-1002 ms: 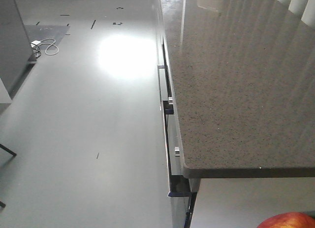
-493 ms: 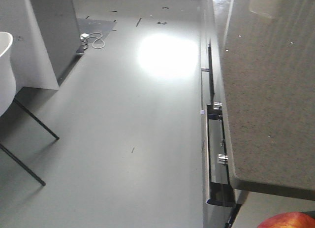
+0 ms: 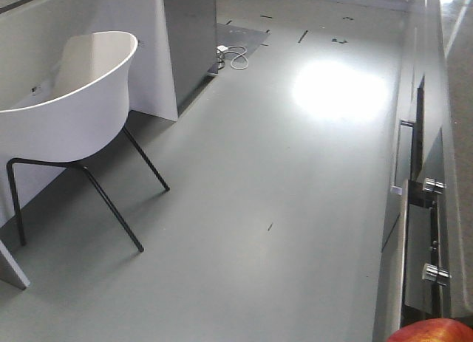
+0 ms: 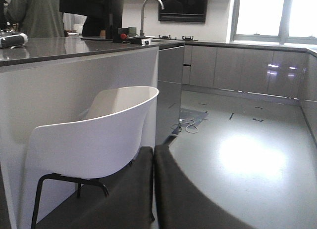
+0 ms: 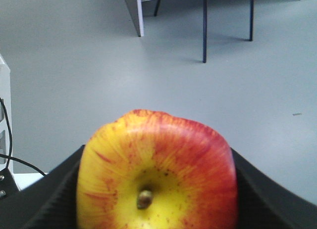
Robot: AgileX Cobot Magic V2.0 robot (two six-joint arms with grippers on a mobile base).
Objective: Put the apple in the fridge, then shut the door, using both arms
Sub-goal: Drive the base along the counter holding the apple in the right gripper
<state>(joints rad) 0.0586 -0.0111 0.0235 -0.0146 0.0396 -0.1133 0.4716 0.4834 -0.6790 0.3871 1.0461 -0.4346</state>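
At the left, a white chair (image 3: pixel 74 98) is standing beside a table (image 4: pixel 59 46). The left gripper (image 4: pixel 153 155) is hanging near it, its fingers pressed together on nothing. In the middle, bare floor (image 3: pixel 259 194) is lying open. At the right, beside a cabinet (image 3: pixel 410 157), the right gripper (image 5: pixel 157 151) is pinching the apple (image 5: pixel 156 174), stem dimple facing its camera. No view is showing the fridge, so this looks like the carrying step. Next, the robot needs to face the fridge and reach the apple onto a shelf, leaving the left arm free for the door.
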